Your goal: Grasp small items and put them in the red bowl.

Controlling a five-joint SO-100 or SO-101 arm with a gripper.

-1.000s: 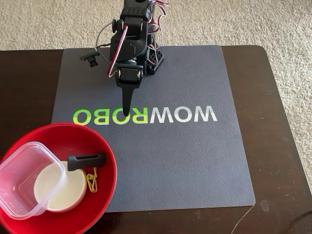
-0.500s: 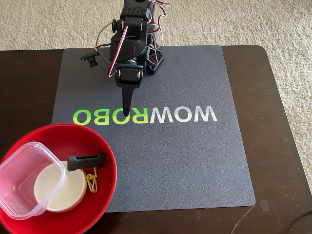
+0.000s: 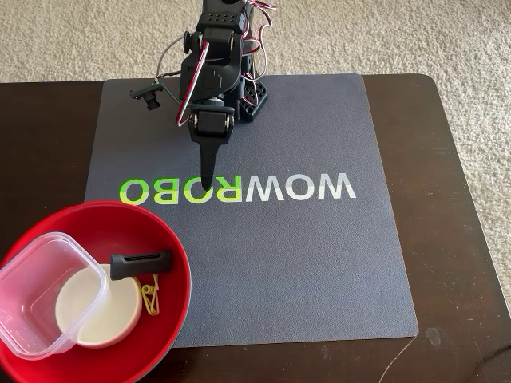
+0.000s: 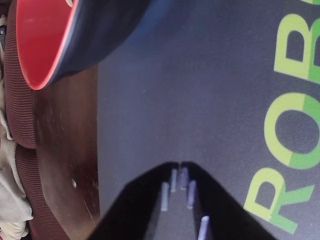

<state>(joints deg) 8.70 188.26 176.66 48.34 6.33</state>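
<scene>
The red bowl (image 3: 96, 231) sits at the mat's near left corner in the fixed view; its rim (image 4: 30, 50) shows top left in the wrist view. Inside it lie the small items: a white round bowl (image 3: 100, 307), a clear square tub (image 3: 36, 287) leaning over the bowl's left side, a black ribbed bar (image 3: 141, 262) and a yellow-green clothespin (image 3: 151, 296). My gripper (image 3: 207, 185) points down at the mat's lettering, well behind the bowl. It is shut and holds nothing; the wrist view shows the gripper (image 4: 179, 166) with fingertips together.
A grey mat (image 3: 303, 255) printed WOWROBO covers most of the dark wooden table (image 3: 447, 199). The arm's base (image 3: 239, 96) stands at the mat's far edge. Beige carpet (image 3: 399, 36) lies beyond the table.
</scene>
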